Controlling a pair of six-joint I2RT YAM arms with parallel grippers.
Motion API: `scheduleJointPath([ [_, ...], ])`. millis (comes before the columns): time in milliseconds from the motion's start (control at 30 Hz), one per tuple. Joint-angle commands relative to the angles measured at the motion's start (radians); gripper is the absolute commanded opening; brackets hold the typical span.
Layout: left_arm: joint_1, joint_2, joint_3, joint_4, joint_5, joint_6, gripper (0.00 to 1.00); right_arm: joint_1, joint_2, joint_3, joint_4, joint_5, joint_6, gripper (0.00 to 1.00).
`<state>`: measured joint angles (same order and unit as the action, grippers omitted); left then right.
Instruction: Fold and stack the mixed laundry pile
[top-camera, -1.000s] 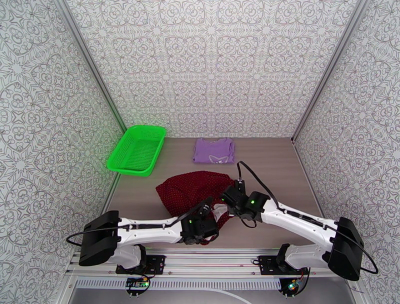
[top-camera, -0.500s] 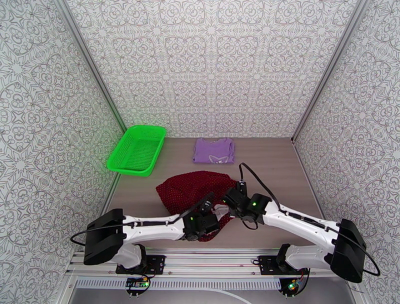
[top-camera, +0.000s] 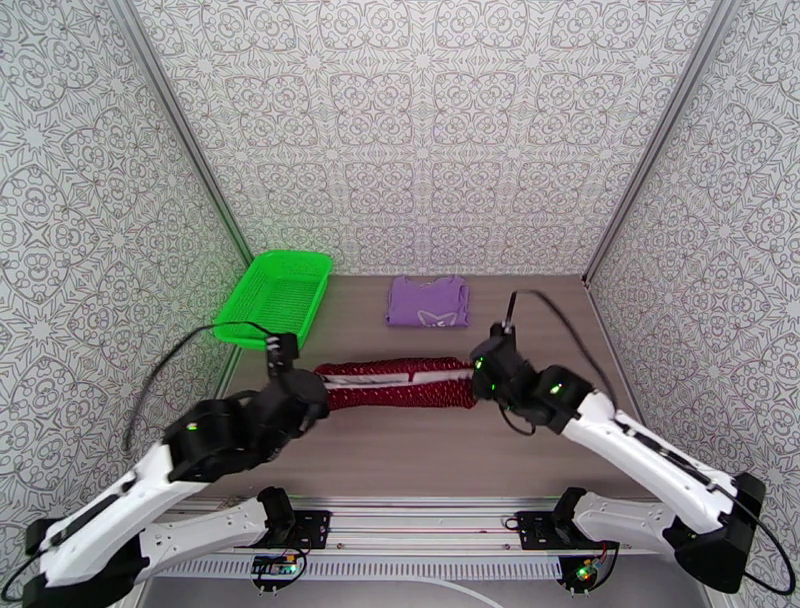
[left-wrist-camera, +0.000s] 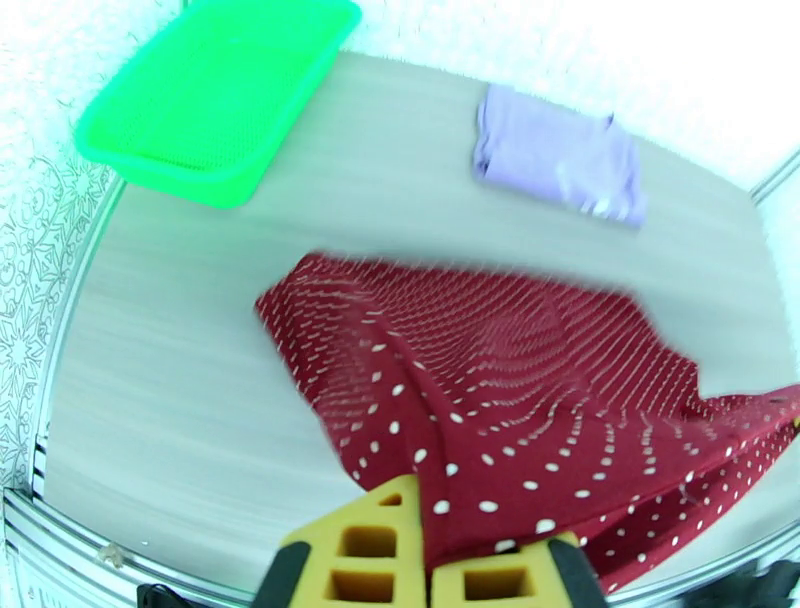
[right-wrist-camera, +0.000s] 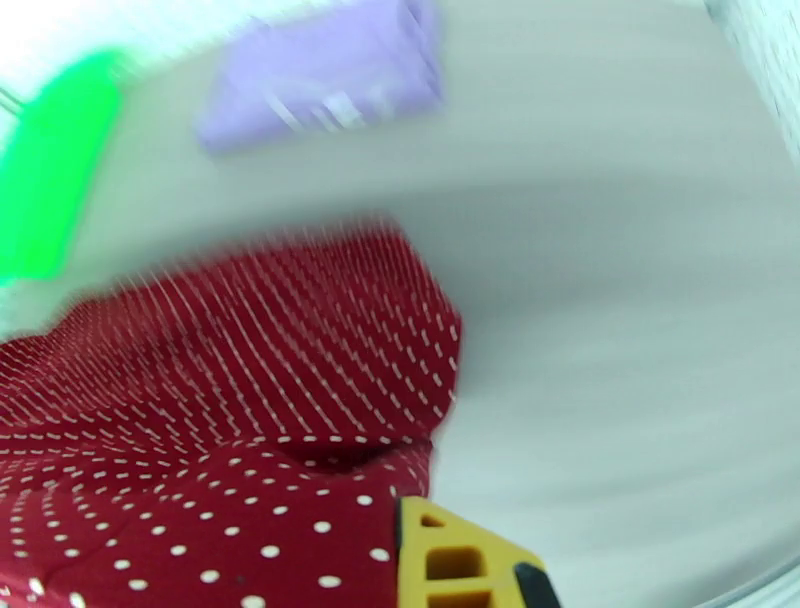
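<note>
Now stretched left to right across mid-table as a narrow band: dark red white-dotted garment (top-camera: 400, 388), white lining (top-camera: 365, 379) showing along its far edge. Pinched tight on its left end: left gripper (top-camera: 315, 388), yellow pads (left-wrist-camera: 370, 545) pressed together on the cloth. Pinched tight on its right end: right gripper (top-camera: 477, 382). Folded and lying flat near the far wall, well apart from the band: lavender T-shirt (top-camera: 428, 302). Left of that, at the far left corner of the table (top-camera: 420, 450): green mesh basket (top-camera: 272, 298). Blurred in both wrist views
</note>
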<state>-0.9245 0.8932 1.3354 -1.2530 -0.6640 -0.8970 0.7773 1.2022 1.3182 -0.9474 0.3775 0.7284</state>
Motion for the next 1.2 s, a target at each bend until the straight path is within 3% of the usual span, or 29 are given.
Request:
scheduleJointPath([
  [0, 0.101, 0.029, 0.208, -0.175, -0.072, 0.168, 0.0, -0.073, 0.104, 0.261, -0.213, 0.127, -0.234, 0.0],
  [133, 0.183, 0.137, 0.51, -0.252, -0.003, 0.292, 0.0, -0.075, 0.319, 0.744, -0.337, 0.06, -0.423, 0.0],
  [300, 0.306, 0.31, 0.943, -0.45, 0.044, 0.403, 0.0, -0.075, 0.741, 1.576, -0.576, -0.069, -0.617, 0.0],
  [333, 0.345, 0.344, 1.018, -0.483, 0.061, 0.428, 0.0, -0.076, 0.771, 1.628, -0.544, -0.092, -0.636, 0.0],
  [433, 0.472, 0.411, 1.142, -0.535, 0.13, 0.495, 0.0, -0.076, 0.712, 1.373, -0.29, -0.179, -0.667, 0.0],
  [500, 0.556, 0.42, 1.138, -0.532, 0.179, 0.522, 0.0, -0.078, 0.689, 1.254, -0.134, -0.252, -0.66, 0.0],
  [567, 0.628, 0.41, 1.09, -0.507, 0.198, 0.535, 0.0, -0.078, 0.74, 1.284, -0.082, -0.299, -0.638, 0.0],
  [733, 0.776, 0.387, 0.998, -0.447, 0.215, 0.546, 0.0, -0.079, 0.958, 1.549, -0.027, -0.41, -0.591, 0.0],
  [867, 0.863, 0.385, 0.981, -0.431, 0.183, 0.541, 0.0, -0.08, 0.97, 1.445, 0.169, -0.479, -0.537, 0.0],
  [967, 0.909, 0.385, 0.979, -0.428, 0.17, 0.531, 0.0, -0.084, 1.026, 1.477, 0.247, -0.541, -0.494, 0.0],
  [1167, 0.918, 0.323, 0.891, -0.411, 0.139, 0.473, 0.0, -0.099, 1.095, 1.455, 0.368, -0.629, -0.442, 0.0],
])
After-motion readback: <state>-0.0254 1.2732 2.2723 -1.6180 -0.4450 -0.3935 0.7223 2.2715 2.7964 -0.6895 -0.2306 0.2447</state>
